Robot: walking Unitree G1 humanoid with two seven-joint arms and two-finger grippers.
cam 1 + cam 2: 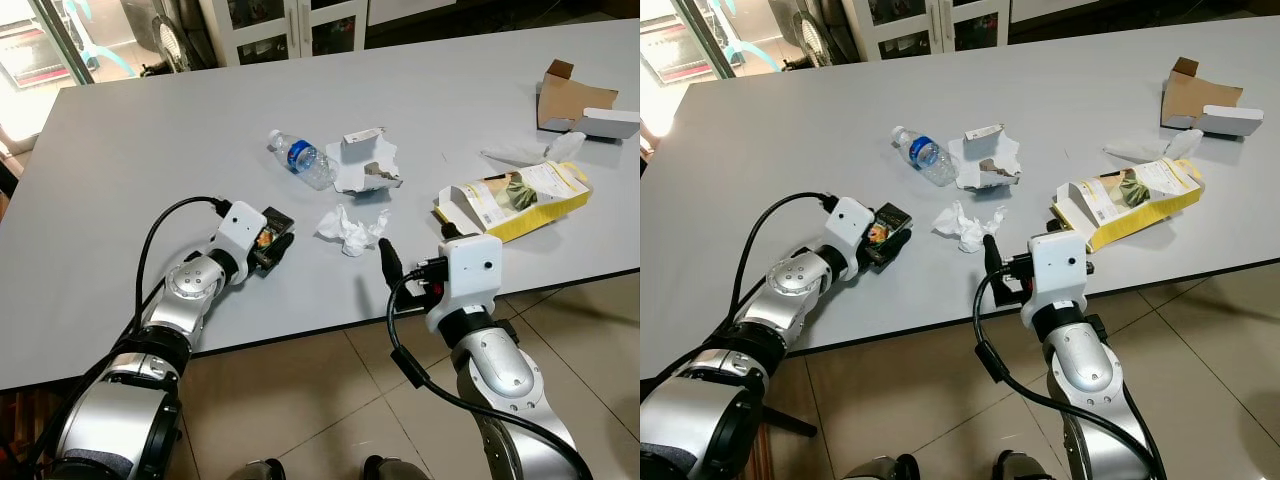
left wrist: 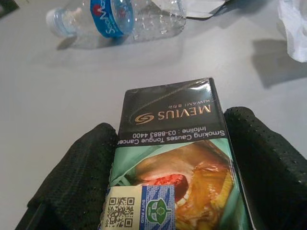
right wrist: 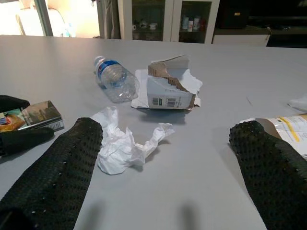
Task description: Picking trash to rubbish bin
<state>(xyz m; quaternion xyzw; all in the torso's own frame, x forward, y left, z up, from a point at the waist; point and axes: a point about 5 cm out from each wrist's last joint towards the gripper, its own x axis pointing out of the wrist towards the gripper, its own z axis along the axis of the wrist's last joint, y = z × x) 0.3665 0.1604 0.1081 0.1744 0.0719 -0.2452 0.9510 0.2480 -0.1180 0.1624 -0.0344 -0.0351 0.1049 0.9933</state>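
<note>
1. Left gripper (image 1: 272, 243) clamped on a dark rectangular cigarette pack with a graphic warning label (image 2: 175, 158), one black finger (image 2: 72, 177) pressed to each long side; pack low over the pale grey surface (image 1: 150, 140), at roughly 8 o'clock from the litter cluster.
2. Right gripper (image 3: 168, 177) spread wide and holding nothing, hovering near the front edge, aimed at the crumpled white tissue (image 1: 350, 228), which lies on the surface just ahead between the finger lines.
3. Other litter around the tissue: a clear crushed plastic bottle with a blue label (image 1: 305, 158) at 11 o'clock, a torn white cardboard box (image 1: 365, 165) at 12 o'clock, a flattened yellow carton (image 1: 520, 197) at 3 o'clock, and a brown-and-white open box (image 1: 578, 105) far off at 2 o'clock.
4. Likely step in hand: securing the pack and lining up on the tissue; no bin visible, so most of the task judged as still ahead.
5. To do it well: keep steady pressure on the pack, since the glossy wrap may slip; lift straight up before turning away.
6. For the tissue: lower with fingers straddling the thickest wad, close fully, as soft paper compresses and a loose tail may tear or drag.
7. Avoid nudging the bottle, apt to roll.
</note>
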